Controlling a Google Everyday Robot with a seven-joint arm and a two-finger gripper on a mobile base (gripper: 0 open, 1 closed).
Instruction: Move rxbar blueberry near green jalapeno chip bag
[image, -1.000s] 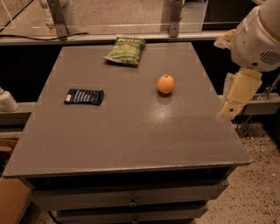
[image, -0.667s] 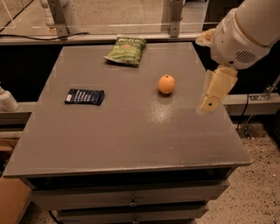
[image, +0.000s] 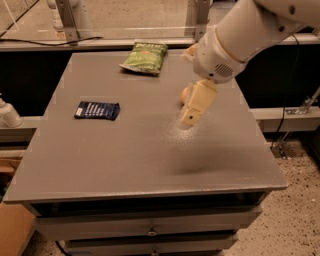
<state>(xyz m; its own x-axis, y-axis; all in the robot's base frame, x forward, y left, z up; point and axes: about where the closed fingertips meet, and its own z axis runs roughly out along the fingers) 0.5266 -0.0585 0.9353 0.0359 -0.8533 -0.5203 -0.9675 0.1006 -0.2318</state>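
Tool (image: 190, 116) above table (image: 125, 165) middle — rxbar blueberry (image: 97, 110) well apart

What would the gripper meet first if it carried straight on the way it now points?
Most likely the bare table just beneath it: the gripper points steeply down, in front of the orange. Depth is uncertain.

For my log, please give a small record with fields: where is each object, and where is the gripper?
rxbar blueberry: flat on the table, left side
green jalapeno chip bag: far edge, near middle
orange: right of centre, partly behind the gripper
gripper: over table's centre-right, far from the bar
task: bar not yet near bag
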